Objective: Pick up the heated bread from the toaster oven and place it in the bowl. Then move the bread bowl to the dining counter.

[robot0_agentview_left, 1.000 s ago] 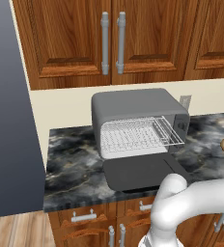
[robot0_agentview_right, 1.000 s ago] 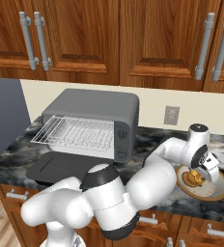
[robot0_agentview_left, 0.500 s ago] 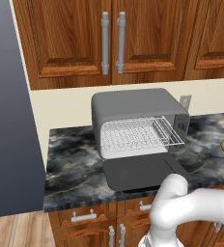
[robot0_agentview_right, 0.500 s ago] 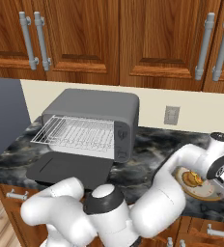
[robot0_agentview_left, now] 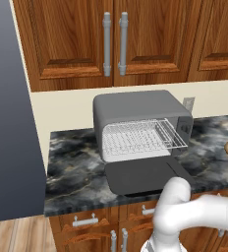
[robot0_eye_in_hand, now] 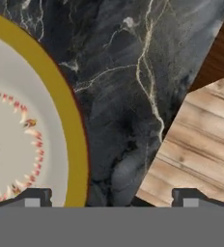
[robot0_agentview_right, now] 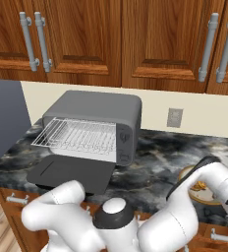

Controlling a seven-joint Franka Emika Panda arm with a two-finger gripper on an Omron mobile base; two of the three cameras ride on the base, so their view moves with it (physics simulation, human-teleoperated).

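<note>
We take the toaster oven [robot0_agentview_right: 94,125] as our landmark. Its door [robot0_agentview_right: 71,173] lies dropped flat on the counter [robot0_agentview_right: 155,162] in front of it, and the wire rack [robot0_agentview_right: 76,135] is bare. The bowl [robot0_agentview_right: 200,189] sits on the same counter well to the right of the oven, near the front edge, partly hidden by the arm. A small golden-brown lump, which we take to be the bread [robot0_agentview_right: 200,186], rests inside the bowl.

In the hand view the gripper [robot0_eye_in_hand: 111,197] looks straight down. Its two dark tips stand spread wide, with nothing between them. Under the gap lie the bowl's rim, bare marbled stone and, past the counter edge, wood floor.

Key relation: the bowl's gold rim [robot0_eye_in_hand: 61,103] runs up the left side of the hand view, and the left tip sits just inside that rim while the right tip hangs over the floor. So the bowl lies to the camera's left of the gripper, partly under it rather than centred. We judge that the next grasp needs a shift toward the bowl, so the jaws centre on the rim.

A dark-brown patch at the left edge of the hand view may be the bread, but too little shows to be sure.

Writing: no brand, label or legible text on oven, bowl or cabinets [robot0_agentview_right: 135,39]. The wall outlet [robot0_agentview_right: 174,117] right of the oven is blank.
</note>
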